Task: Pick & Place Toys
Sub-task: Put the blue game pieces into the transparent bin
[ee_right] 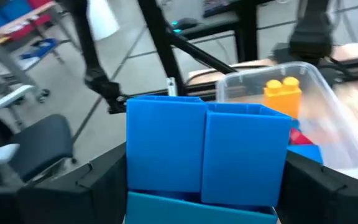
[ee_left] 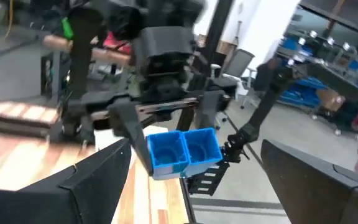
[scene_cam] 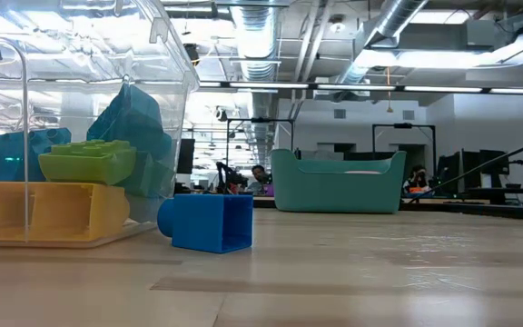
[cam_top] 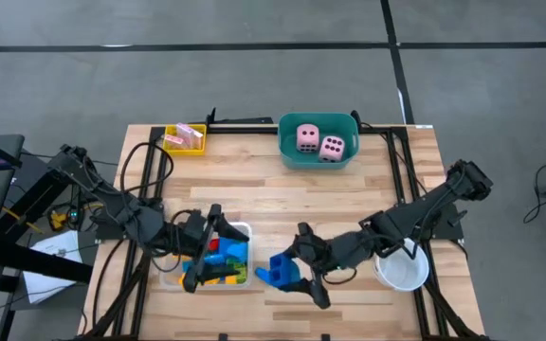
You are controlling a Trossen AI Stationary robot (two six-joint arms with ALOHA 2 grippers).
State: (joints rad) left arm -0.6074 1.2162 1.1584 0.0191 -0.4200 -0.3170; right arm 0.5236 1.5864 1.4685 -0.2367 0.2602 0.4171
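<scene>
My right gripper (cam_top: 300, 269) is shut on a blue double block (cam_top: 281, 269) just right of the clear tray (cam_top: 245, 230). The block fills the gap between its fingers in the right wrist view (ee_right: 207, 152). My left gripper (cam_top: 202, 254) is open and empty above the clear tray, which holds several blue, yellow, green and red blocks (cam_top: 218, 263). From the left wrist view the blue block (ee_left: 183, 151) shows its hollow underside. Two pink dice (cam_top: 318, 142) lie in the teal tub (cam_top: 287, 156). Pink-white cards (cam_top: 186, 138) lie in the yellow tray (cam_top: 171, 131). My right gripper pinches the blue block by its two opposite end faces (ee_right: 134, 149) between its two fingers, coming about level from the table's right. In the low view another blue block lies on the tabletop and the fingers do not show, so the held block is lifted well above the table.
A white cup (cam_top: 403, 272) stands at the near right, beside my right arm. The teal tub is at the far middle and the yellow tray at the far left. Bare wood lies between the tub and the grippers. A dark frame runs round the table's edges.
</scene>
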